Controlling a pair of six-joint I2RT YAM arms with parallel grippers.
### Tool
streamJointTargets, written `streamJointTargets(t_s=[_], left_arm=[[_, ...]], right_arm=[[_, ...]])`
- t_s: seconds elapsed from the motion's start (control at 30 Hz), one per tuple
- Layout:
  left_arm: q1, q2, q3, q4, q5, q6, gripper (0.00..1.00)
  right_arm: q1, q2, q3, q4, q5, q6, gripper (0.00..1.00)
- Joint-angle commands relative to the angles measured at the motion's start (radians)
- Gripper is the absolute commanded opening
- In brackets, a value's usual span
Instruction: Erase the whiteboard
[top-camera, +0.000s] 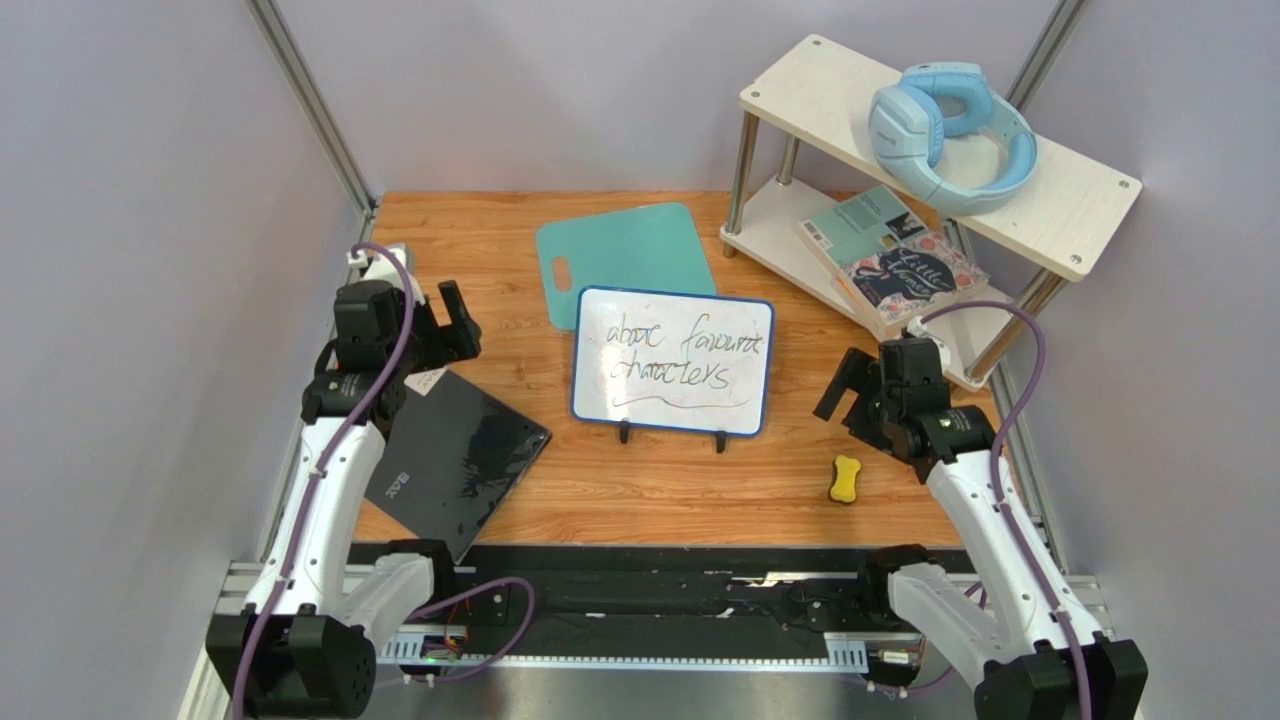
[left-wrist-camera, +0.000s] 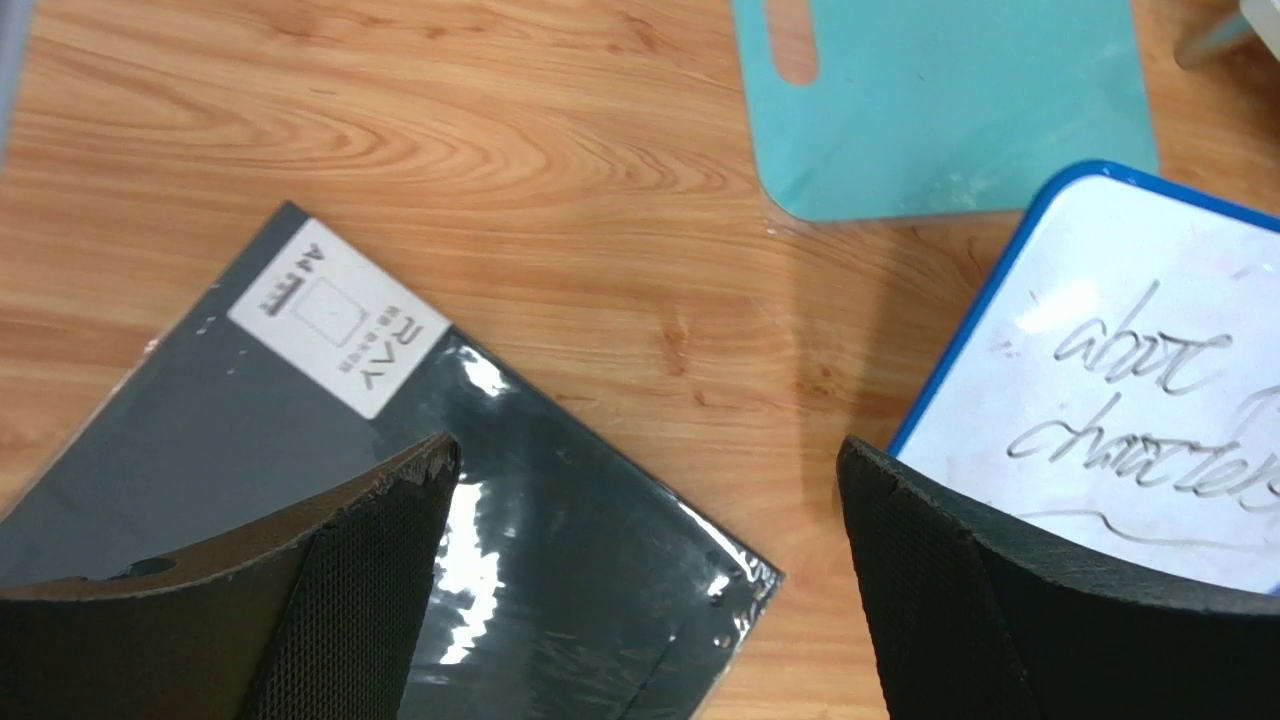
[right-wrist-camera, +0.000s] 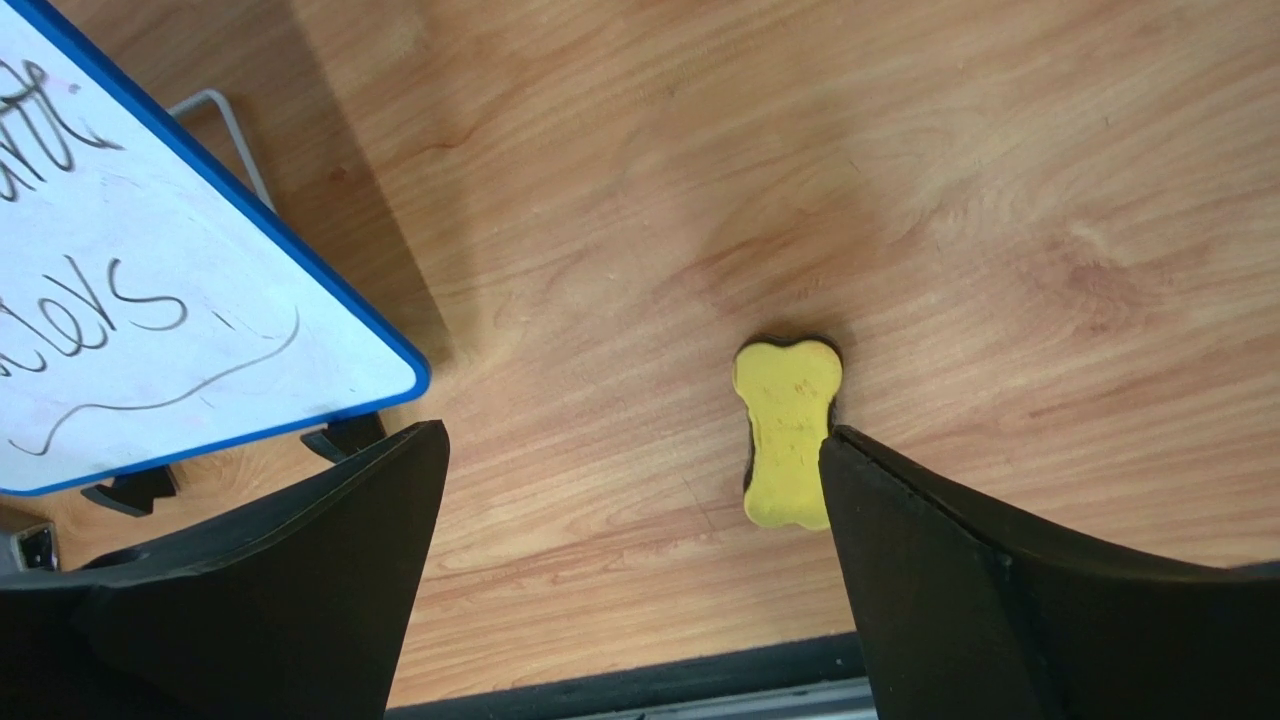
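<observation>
Wooden table (top-camera: 661, 480) lay under my two arms | whiteboard (top-camera: 672, 363) stood mid-table on its feet, dark writing across it | my left pincer (left-wrist-camera: 646, 465) hung spread wide over a black sheet (left-wrist-camera: 496, 570), holding nothing | my right pincer (right-wrist-camera: 631, 450) gaped empty above a yellow bone-shaped piece (right-wrist-camera: 786, 432)

Saw smooth, grained wood on the orange-brown tabletop (top-camera: 451, 240); noted glossy, wrinkled plastic film over the flat black slab (top-camera: 451, 458); found a smooth face on the blue-framed rectangular whiteboard (top-camera: 673, 360).
</observation>
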Motion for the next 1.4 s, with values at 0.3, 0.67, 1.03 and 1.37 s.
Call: streamJointTargets(t_s=[0.3,0.67,1.03,1.37], left_arm=[[0.0,0.158,0.064,-0.026,0.225,0.028,0.99],[0.0,0.161,0.061,-0.019,0.26,0.025,0.99],[-0.001,0.18,0.068,-0.02,0.291,0.022,0.99],[0.0,0.172,0.065,-0.023,0.291,0.023,0.99]], right_arm=[[0.004,0.199,0.036,-0.221,-0.045,0.065,1.0],[-0.007,0.32,0.031,-0.241,-0.005,0.077,0.95],[-0.009,0.409,0.029,-0.193,-0.029,0.065,0.9],[-0.019,0.488,-0.003,-0.132,-0.026,0.063,0.73]])
